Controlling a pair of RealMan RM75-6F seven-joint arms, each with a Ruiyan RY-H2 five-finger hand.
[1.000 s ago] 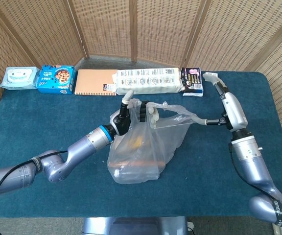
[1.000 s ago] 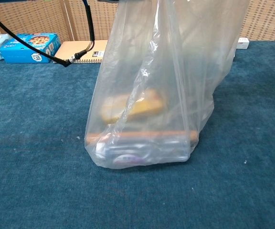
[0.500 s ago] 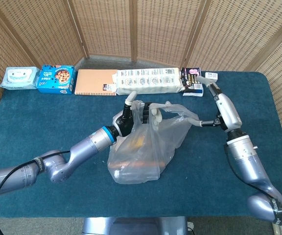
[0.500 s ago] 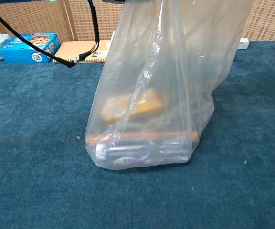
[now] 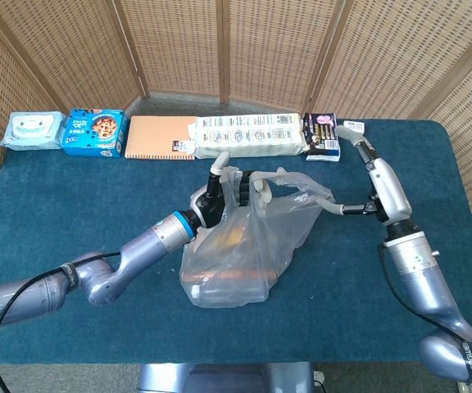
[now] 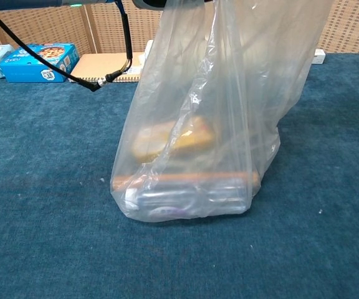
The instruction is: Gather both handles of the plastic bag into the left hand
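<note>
Head view: one handle of the plastic bag (image 5: 236,254) is gripped by the left hand (image 5: 224,190), fingers curled around it. The other handle (image 5: 322,196) is stretched out and hooked on the right hand (image 5: 367,208). The bag's base rests on the counter (image 5: 72,213) below the left hand.

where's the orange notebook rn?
Head view: the orange notebook lies in the far row on the table, between the blue cookie box on its left and the white pack on its right.

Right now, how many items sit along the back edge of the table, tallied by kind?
Wet wipes pack: 1
Blue cookie box: 1
Spiral notebook: 1
Long white package: 1
Dark packet: 1
Small white box: 1
Total: 6
</note>
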